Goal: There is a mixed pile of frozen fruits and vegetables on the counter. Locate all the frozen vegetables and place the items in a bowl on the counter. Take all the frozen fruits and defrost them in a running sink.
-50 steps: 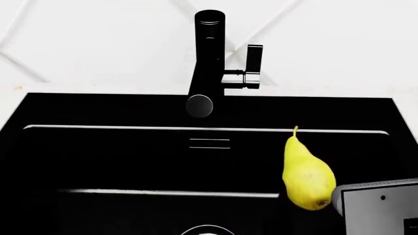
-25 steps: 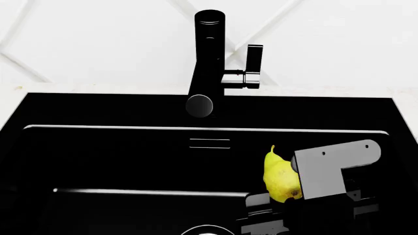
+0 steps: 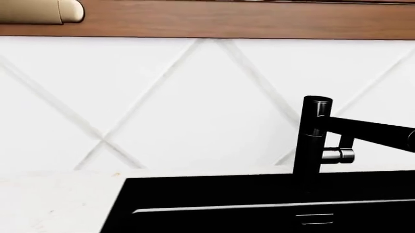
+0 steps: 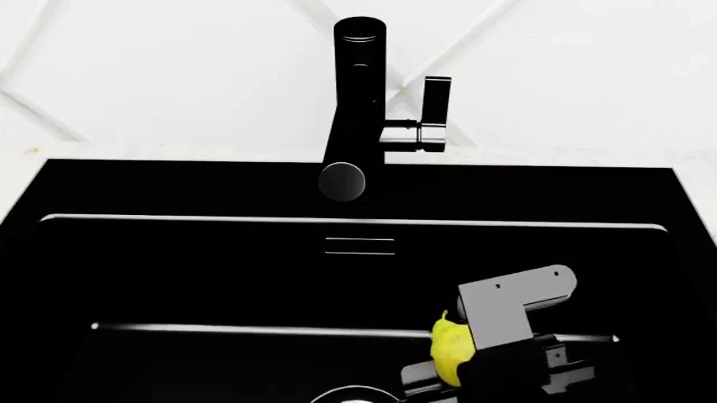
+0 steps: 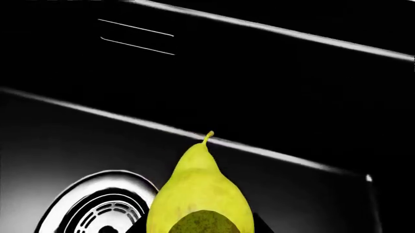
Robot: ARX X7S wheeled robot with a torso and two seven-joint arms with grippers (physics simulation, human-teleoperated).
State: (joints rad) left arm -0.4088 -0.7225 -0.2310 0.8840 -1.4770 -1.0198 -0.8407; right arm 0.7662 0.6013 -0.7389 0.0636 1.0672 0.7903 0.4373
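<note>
The yellow pear [image 4: 446, 356] hangs low inside the black sink [image 4: 168, 269], stem pointing up, just above and to the right of the round drain [image 4: 356, 393]. My right gripper [image 4: 444, 371] is shut on it, and its grey wrist bracket covers the pear's right side. In the right wrist view the pear [image 5: 198, 189] fills the near middle, with dark fingers on both sides of its base and the drain [image 5: 97, 208] beside it. My left gripper is out of view. The frozen vegetables, the bowl and the mixed pile are out of view.
The black faucet [image 4: 358, 101] with its side lever [image 4: 435, 105] stands at the back of the sink, its spout over the basin; no water shows. The left wrist view shows the faucet [image 3: 316, 136], the white counter [image 3: 58, 199] and the diamond-tiled wall [image 3: 194, 107].
My right gripper has carried the pear left and down, from near the sink's right wall to low in the basin close to the drain.
</note>
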